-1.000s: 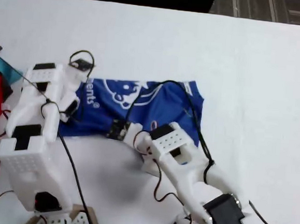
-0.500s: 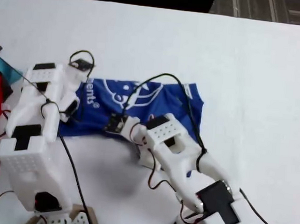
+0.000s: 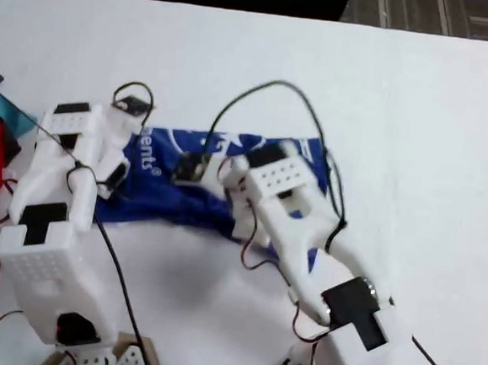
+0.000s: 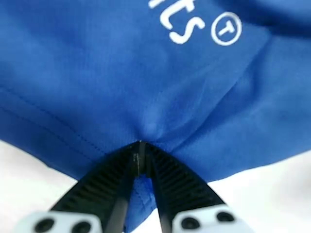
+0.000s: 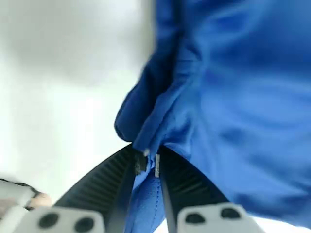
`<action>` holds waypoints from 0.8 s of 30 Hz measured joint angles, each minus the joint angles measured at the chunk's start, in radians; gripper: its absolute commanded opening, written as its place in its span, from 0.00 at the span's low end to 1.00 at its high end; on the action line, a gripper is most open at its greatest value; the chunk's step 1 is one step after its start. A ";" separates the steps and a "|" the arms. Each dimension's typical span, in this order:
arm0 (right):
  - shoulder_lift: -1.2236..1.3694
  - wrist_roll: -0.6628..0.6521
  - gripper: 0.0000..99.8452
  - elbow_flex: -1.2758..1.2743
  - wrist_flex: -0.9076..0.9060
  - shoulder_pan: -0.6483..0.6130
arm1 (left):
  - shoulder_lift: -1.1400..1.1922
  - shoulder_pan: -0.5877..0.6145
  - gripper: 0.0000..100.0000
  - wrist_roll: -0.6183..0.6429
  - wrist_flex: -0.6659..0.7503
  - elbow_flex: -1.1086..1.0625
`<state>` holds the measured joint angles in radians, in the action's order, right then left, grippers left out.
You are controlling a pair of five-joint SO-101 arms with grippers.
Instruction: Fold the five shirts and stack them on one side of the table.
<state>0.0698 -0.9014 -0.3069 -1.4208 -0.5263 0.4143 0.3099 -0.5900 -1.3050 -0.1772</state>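
Blue shirt (image 3: 163,195) pinched on the bench (image 3: 418,120)
Left hand (image 4: 140,158) and right hand (image 5: 148,162) each clamp fabric bunched at their tips.

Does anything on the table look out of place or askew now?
Nothing is spilled or damaged. The blue shirt is bunched and wrinkled along the edge nearest the arms, where the left end effector and the right end effector each pinch its fabric; this suits a fold in progress.
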 measured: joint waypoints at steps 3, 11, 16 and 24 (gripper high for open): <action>0.049 -0.049 0.02 0.106 -0.028 0.023 | 0.000 0.000 0.03 0.000 0.000 0.000; 0.331 -0.103 0.02 0.437 -0.087 0.029 | 0.000 0.000 0.03 0.000 0.000 0.000; 0.534 -0.103 0.02 0.726 -0.187 0.038 | 0.000 0.000 0.03 0.000 0.000 0.000; 0.746 -0.103 0.11 1.000 -0.265 0.089 | 0.000 0.000 0.03 0.000 0.000 0.000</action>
<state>0.8155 -1.0042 0.6935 -1.6863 -0.4373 0.4143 0.3099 -0.5900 -1.3050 -0.1772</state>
